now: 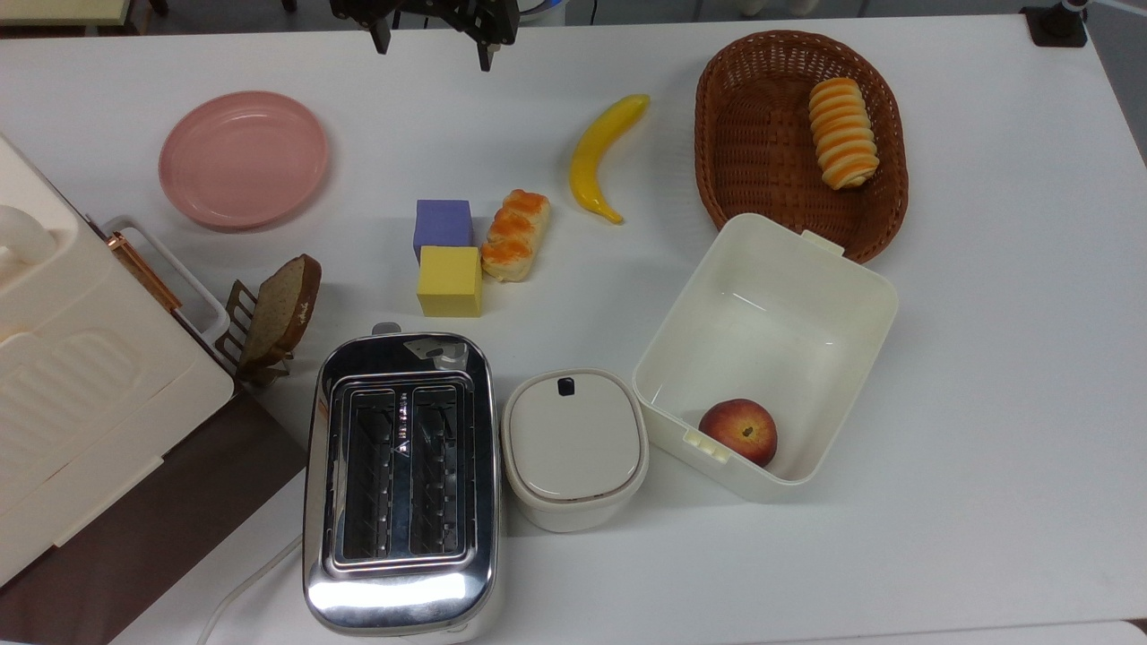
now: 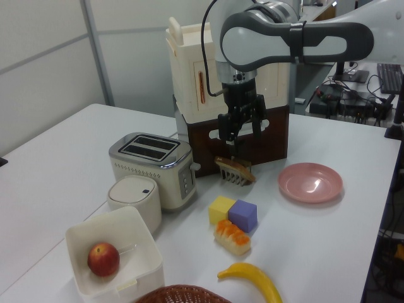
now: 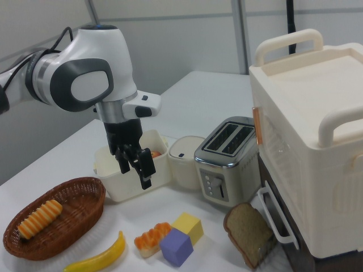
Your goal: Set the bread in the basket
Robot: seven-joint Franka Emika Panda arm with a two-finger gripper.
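The bread (image 1: 515, 235) is a small cream loaf with an orange-glazed top. It lies on the white table against a purple cube (image 1: 442, 224) and a yellow cube (image 1: 449, 281). The bread (image 2: 232, 237) (image 3: 152, 238) sits free, with nothing touching it from above. The brown wicker basket (image 1: 762, 143) (image 3: 68, 195) stands at the top view's upper right and holds a striped roll (image 1: 842, 133). My gripper (image 1: 432, 47) (image 2: 240, 134) (image 3: 135, 173) hangs open and empty well above the table, far from the bread, toward the top view's upper edge.
A yellow banana (image 1: 599, 158) lies between bread and basket. A cream box (image 1: 851, 296) with a peach (image 1: 737, 431) touches the basket's near rim. A toaster (image 1: 401, 475), lidded pot (image 1: 573, 445), toast slice in a rack (image 1: 282, 309), pink plate (image 1: 243, 158) and large cream case (image 1: 81, 394) surround the area.
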